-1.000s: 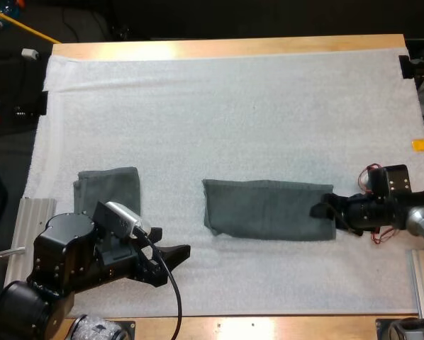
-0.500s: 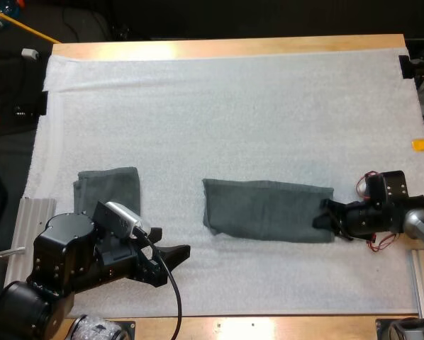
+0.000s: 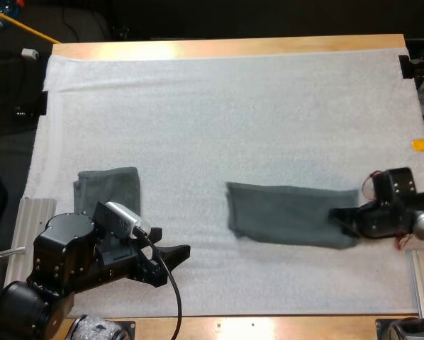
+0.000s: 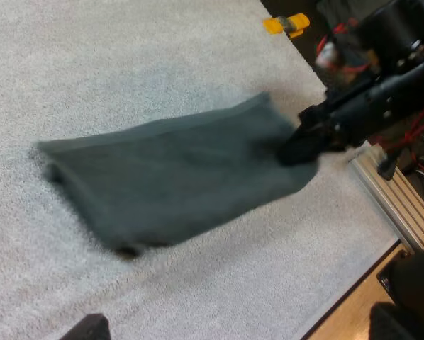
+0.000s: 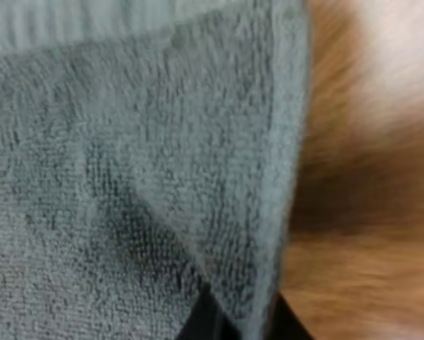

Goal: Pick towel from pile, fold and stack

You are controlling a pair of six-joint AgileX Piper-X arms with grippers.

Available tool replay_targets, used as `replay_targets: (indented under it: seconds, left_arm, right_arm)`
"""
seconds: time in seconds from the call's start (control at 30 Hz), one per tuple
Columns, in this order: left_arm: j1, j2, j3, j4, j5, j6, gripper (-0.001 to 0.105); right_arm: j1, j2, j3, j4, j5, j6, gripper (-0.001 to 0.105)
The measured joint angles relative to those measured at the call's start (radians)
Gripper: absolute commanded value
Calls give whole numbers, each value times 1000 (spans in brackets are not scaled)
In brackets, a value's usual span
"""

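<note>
Towel (image 3: 286, 223) flat on mat (image 3: 233, 120) from above, right end pinched by right end effector (image 3: 343, 224), left end effector (image 3: 173, 263) spread open near folded towel (image 3: 109, 188); from left wrist, same pinch; from right wrist, cloth edge clamped between black fingers (image 5: 203, 320).

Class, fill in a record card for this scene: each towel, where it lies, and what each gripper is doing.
Long towel: flat on the white mat, right of centre.
Folded towel: near the mat's left edge, beside the left arm.
Right gripper: shut on the long towel's right end.
Left gripper: open, holding nothing, apart from both towels.
</note>
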Motion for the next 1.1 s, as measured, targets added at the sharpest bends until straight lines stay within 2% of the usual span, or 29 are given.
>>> replay_targets:
  seconds: [0.13,0.2,0.3,0.43,0.57,0.7,0.8,0.97,1.1]
  left_arm:
    - [0,0,0,0,0,0,69]
    - [0,0,0,0,0,0,69]
    - [0,0,0,0,0,0,69]
    - [0,0,0,0,0,0,69]
    - [0,0,0,0,0,0,69]
    - [0,0,0,0,0,0,69]
    - [0,0,0,0,0,0,69]
    - [0,0,0,0,1,0,69]
    - [0,0,0,0,19,0,69]
  right_arm:
    - [0,-17,-118,167,223,-118,0]
    - [0,-17,-167,225,283,-154,0]
    - [0,-17,-216,279,305,-167,0]
    - [55,-17,-234,297,255,-131,0]
    - [190,-17,-234,272,188,-53,0]
    - [331,-8,-234,173,163,88,0]
    - [401,39,-236,100,97,181,0]
    - [476,152,-236,5,48,303,0]
    - [505,211,-236,-71,-28,348,0]
